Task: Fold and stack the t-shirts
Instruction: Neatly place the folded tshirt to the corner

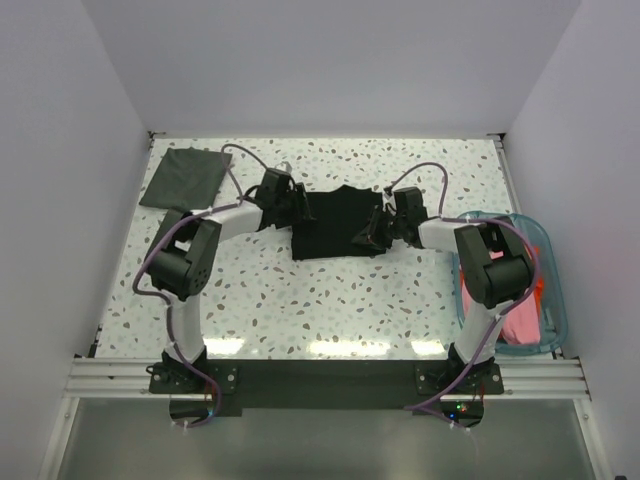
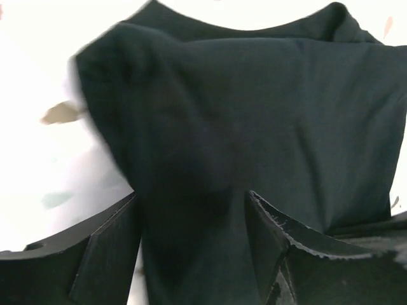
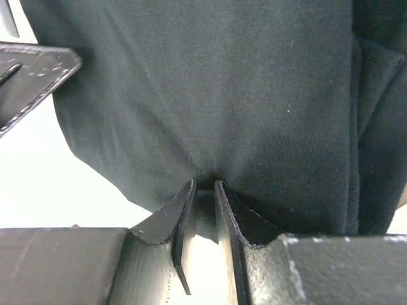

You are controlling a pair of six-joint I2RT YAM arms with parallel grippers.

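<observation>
One black t-shirt (image 1: 325, 228), right claw (image 3: 205, 188) pinching it, left claw (image 2: 192, 197) released; grey t-shirt (image 1: 185, 178) lies apart.

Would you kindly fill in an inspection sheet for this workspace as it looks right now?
Surface: speckled white table, no spills seen.
Job's things: black t-shirt partly folded at the centre; dark grey t-shirt folded at the far left corner; pink t-shirt and orange one inside the clear bin on the right.
Clutter: nothing seen.
Grippers: left gripper open, its fingers straddling black cloth; right gripper pinched shut on a fold of the same shirt.
Cables: purple cables loop off both arms; no snag seen.
Surroundings: white walls on three sides; metal rail along the near edge.
</observation>
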